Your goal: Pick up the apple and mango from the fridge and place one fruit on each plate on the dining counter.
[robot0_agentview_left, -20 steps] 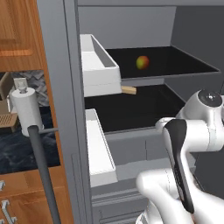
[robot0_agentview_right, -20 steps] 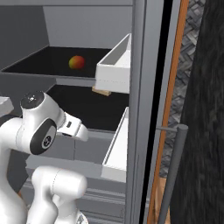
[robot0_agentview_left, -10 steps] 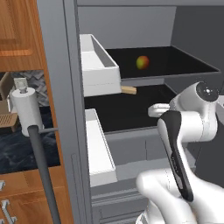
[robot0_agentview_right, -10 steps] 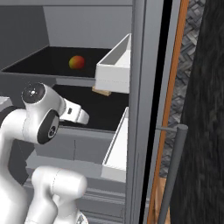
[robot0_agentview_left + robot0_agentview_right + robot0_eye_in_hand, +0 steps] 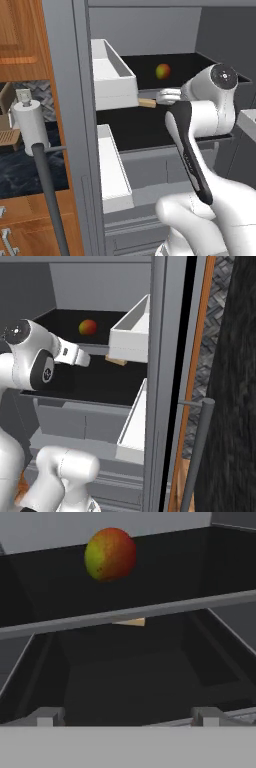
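The fridge (image 5: 65,75) is standing open, its grey frame running down both base views and its dark shelves lying behind the arm. The left base view is showing wooden cabinets (image 5: 20,45) beside the fridge and the long dark grey handle (image 5: 47,200) rising in the foreground with a pale paper towel roll behind its top; the right base view is showing that handle (image 5: 197,451) from the other side, next to an orange wooden edge and a dark marbled surface (image 5: 232,381) along the right.

Two white door bins are jutting toward the cameras: the upper bin (image 5: 112,77) level with the upper shelf, the lower bin (image 5: 115,170) beneath it. A small tan block (image 5: 147,103) is lying just under the upper bin's corner, and the hand view is catching it below the shelf lip.

The mango (image 5: 163,71), green-yellow with a red blush, is sitting alone on the upper dark shelf toward the back. In the hand view it is appearing large and high up, above the grey shelf edge, with the lower shelf stretching beneath.

The hand (image 5: 127,716) is spreading its fingers fully apart, holding nothing and touching nothing, pointing into the fridge short of the mango.

No legible writing is showing anywhere.
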{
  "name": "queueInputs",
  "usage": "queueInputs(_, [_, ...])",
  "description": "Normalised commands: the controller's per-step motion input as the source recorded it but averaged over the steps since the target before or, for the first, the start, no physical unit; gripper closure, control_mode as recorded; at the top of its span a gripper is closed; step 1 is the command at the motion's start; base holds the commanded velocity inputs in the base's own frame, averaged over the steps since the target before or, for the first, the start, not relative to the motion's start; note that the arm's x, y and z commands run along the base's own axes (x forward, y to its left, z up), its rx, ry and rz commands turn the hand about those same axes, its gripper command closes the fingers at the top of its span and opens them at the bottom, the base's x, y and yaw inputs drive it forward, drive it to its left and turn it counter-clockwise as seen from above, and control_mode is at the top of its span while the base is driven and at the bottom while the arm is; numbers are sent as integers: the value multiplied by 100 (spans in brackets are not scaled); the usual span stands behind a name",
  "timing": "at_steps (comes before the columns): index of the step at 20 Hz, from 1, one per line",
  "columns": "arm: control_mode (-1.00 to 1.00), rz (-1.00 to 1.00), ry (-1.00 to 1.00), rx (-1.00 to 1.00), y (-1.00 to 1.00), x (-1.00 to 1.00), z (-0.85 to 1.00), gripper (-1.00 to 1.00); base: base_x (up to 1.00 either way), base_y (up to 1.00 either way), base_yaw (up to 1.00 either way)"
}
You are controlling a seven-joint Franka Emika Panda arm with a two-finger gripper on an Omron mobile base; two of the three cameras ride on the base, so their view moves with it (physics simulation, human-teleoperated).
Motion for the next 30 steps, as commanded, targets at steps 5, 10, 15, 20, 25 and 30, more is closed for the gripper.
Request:
queueInputs(5, [-100, -4, 0, 0, 18, 38, 69, -100, 0, 0, 0])
queueInputs(10, [-100, -8, -2, 0, 9, 42, 21, -100, 0, 0, 0])
queueInputs(15, [-100, -6, 0, 0, 3, 48, 3, -100, 0, 0, 0])
queueInputs(20, [-100, 0, 0, 0, 0, 46, 0, -100, 0, 0, 0])
queueInputs(25, [-100, 0, 0, 0, 0, 46, 0, -100, 0, 0, 0])
queueInputs(30, [-100, 0, 0, 0, 0, 46, -5, -100, 0, 0, 0])
